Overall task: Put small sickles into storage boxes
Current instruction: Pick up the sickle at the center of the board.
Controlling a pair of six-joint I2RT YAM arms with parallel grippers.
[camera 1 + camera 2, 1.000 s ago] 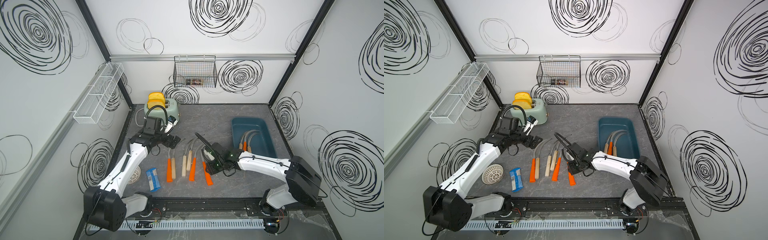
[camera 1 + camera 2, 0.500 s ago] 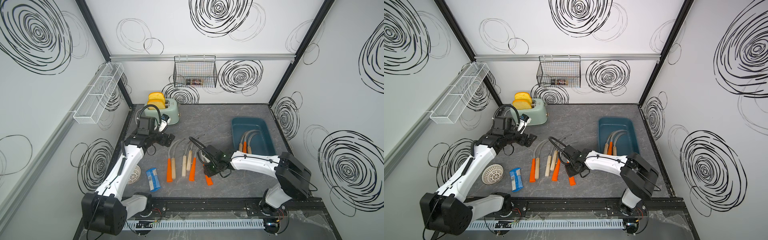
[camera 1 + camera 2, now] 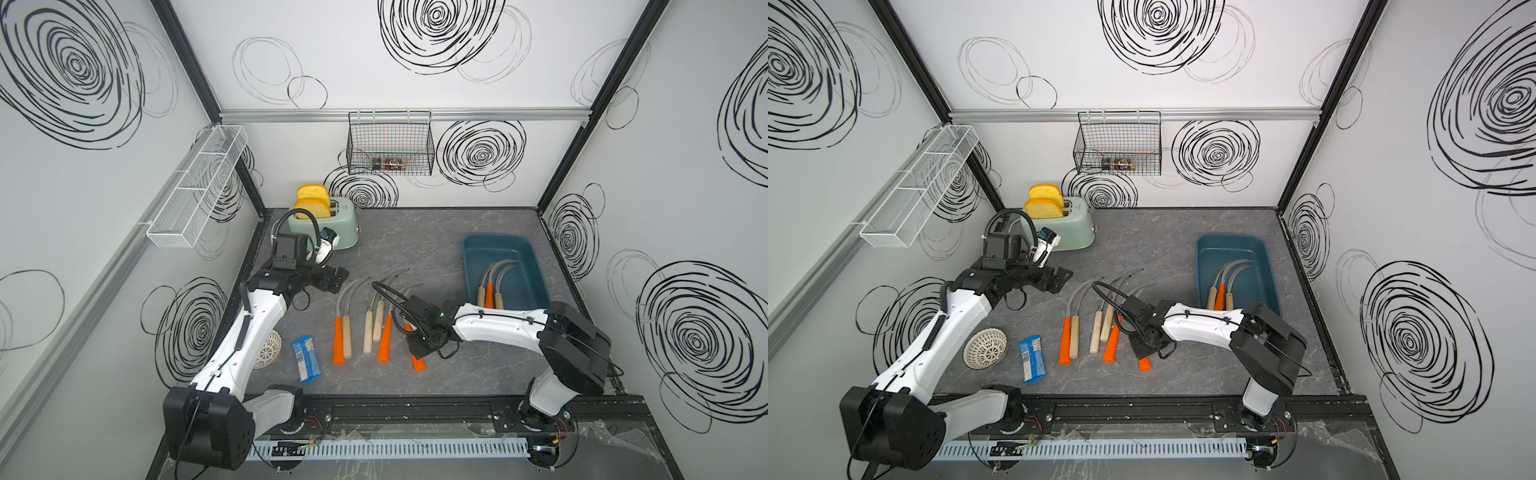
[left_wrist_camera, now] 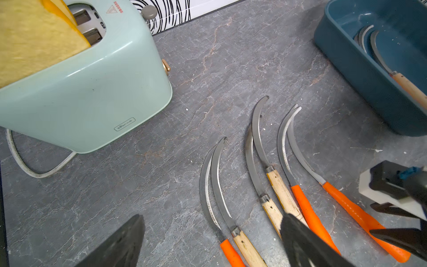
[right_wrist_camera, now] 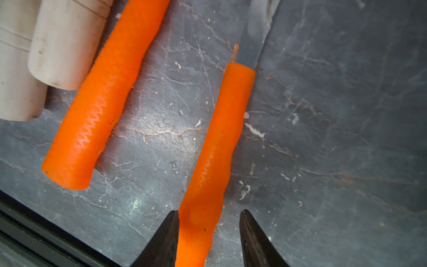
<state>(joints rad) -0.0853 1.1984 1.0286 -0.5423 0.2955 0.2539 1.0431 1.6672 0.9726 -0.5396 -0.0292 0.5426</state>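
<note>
- R jaws: partly open, one each side of an orange sickle handle (image 5: 217, 143) on the desk (image 3: 415, 241).
- L jaws: wide open, empty.
- 3 sickles (image 3: 489, 289) in blue tub (image 3: 498, 249).
- 5 more sickles (image 3: 368, 332) on desk.

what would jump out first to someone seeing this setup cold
A row of sickles with orange and pale wood handles lies mid-table, and the right gripper stands open astride the orange handle at the row's right end. The teal tub on the right already holds three more sickles, and a mint toaster with yellow slices sits at the back left.
</note>
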